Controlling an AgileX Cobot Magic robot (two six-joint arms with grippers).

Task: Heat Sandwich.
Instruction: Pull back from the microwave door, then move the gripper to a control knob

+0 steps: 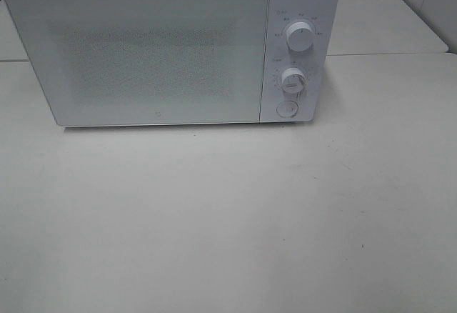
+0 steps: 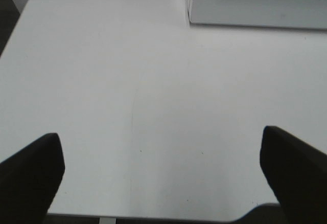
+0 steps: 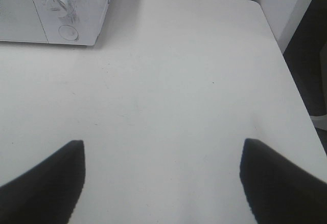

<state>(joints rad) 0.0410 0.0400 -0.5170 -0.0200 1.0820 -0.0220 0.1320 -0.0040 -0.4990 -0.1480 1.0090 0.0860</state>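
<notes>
Left gripper (image 2: 159,133) and right gripper (image 3: 162,142) each show 2 matte black, blunt-tipped jaws.

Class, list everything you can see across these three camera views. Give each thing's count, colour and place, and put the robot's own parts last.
box-shaped white microwave oven: one, white, door shut, at the back of the table.
round dials: two, white, upper dial above lower dial on the microwave's right-hand panel.
round button: one, white, just below the lower dial.
flat white table: one, white, under the microwave.
sandwich: none, not visible in any view.
left gripper: one, dark fingers, open, over bare table.
right gripper: one, dark fingers, open, over bare table.
</notes>
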